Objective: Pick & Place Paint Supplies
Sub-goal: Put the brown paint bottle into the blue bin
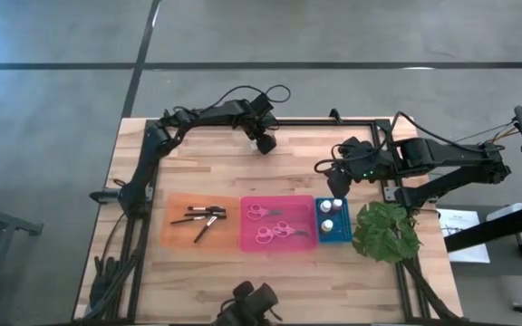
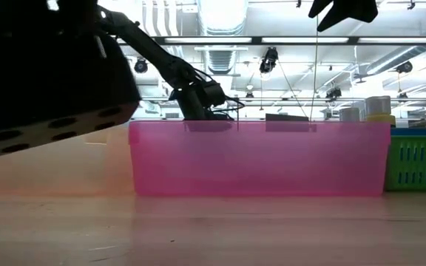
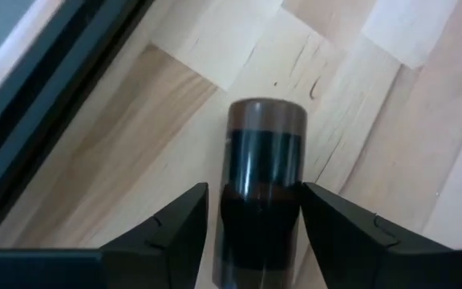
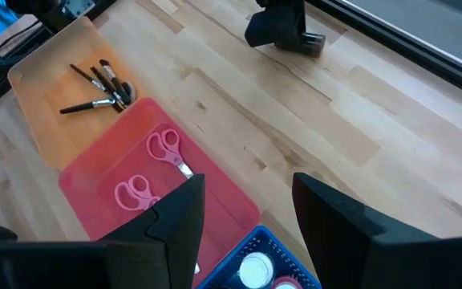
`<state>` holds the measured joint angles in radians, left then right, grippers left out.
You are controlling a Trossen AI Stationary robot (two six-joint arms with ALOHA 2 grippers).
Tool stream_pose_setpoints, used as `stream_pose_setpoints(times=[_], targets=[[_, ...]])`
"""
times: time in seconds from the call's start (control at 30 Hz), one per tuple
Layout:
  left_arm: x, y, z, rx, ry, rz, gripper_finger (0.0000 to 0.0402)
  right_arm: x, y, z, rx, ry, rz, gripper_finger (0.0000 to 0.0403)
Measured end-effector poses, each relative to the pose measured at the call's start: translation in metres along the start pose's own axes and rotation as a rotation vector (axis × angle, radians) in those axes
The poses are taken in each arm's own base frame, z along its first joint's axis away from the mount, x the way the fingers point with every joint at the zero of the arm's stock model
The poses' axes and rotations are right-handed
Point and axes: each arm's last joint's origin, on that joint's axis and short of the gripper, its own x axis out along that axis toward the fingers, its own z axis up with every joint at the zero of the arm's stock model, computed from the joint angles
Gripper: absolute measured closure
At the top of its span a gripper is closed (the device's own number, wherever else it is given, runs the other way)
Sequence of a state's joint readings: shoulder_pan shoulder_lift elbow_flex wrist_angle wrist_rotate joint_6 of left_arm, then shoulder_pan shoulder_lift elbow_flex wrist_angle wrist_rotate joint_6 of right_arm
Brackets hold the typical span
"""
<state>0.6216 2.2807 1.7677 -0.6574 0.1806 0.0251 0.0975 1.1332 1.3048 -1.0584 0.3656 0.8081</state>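
A dark paint bottle lies on its side on the bare wood at the far edge of the table, just left of centre. Thin dark-handled brushes lie loosely crossed in the orange tray at near left. Three pink-handled scissors lie flat in the pink tray, blades closed. White-capped bottles stand upright in the blue tray

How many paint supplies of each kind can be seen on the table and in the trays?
Brushes in the orange tray: 4
Scissors in the pink tray: 3
Bottles in the blue tray: 3
Black bottle between the left gripper fingers: 1
Total: 11
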Motion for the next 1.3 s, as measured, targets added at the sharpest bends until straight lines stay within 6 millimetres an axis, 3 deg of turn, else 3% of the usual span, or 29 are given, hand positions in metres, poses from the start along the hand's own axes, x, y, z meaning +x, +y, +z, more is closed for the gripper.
stream_pose_setpoints(times=[0.37,0.63,0.8,1.07,1.3], targets=[[0.007,0.010,-0.006,-0.041,0.046,-0.020,0.0202,0.000,0.000,0.000,0.004,0.004,0.006,0.0217],[0.003,0.010,-0.012,-0.062,0.114,-0.019,0.0283,0.000,0.000,0.000,0.004,0.003,0.007,0.0217],[-0.003,0.010,-0.013,-0.111,0.119,-0.042,0.0289,0.000,0.000,0.000,0.004,0.003,0.007,0.0217],[-0.044,0.009,0.006,-0.354,-0.026,-0.261,0.0274,0.000,0.003,0.002,-0.034,-0.022,0.030,0.0217],[-0.109,-0.010,0.033,-0.641,-0.374,-0.499,0.0274,-0.001,0.010,0.012,-0.115,-0.162,0.051,0.0217]])
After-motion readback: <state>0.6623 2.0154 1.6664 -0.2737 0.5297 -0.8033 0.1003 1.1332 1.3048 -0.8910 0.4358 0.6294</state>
